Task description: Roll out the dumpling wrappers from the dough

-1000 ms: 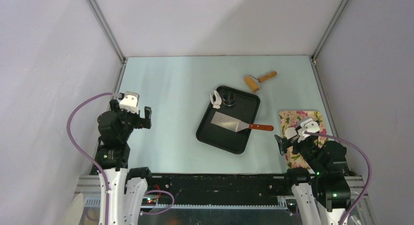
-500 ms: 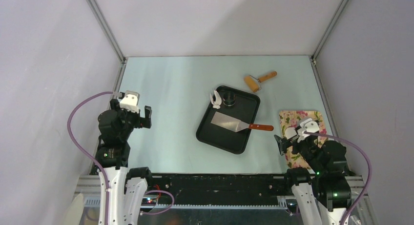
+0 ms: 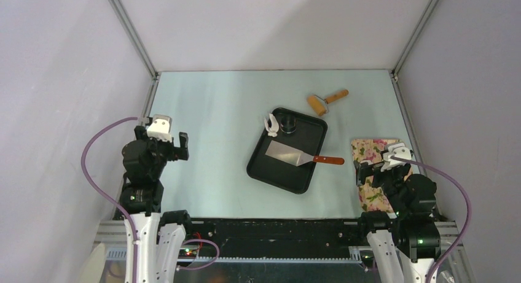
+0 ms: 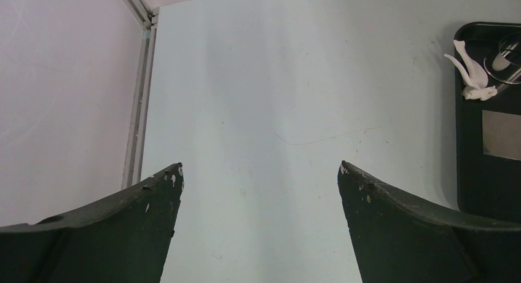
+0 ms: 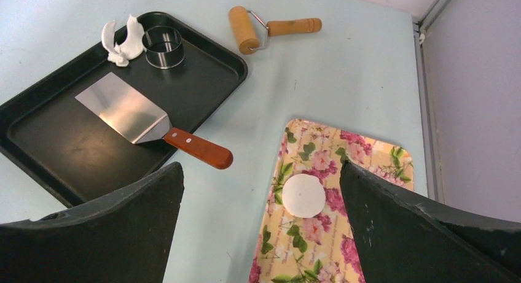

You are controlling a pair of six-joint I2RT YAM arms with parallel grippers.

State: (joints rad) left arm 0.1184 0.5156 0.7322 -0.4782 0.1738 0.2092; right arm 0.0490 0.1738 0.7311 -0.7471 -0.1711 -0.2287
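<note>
Hovering, your left gripper [image 4: 259,172] and right gripper [image 5: 261,172] gape empty; pinch the dough [image 5: 117,54], 11 o'clock on the black tray [image 5: 74,142], gently.

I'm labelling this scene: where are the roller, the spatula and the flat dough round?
roller [image 5: 244,29]: right wrist view, wooden drum.
spatula [image 5: 121,106]: right wrist view, steel blade.
flat dough round [image 5: 303,195]: right wrist view, its centre.

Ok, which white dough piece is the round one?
The flat white disc on the floral tray; the other is a ragged scrap on the black metal tray.
</note>
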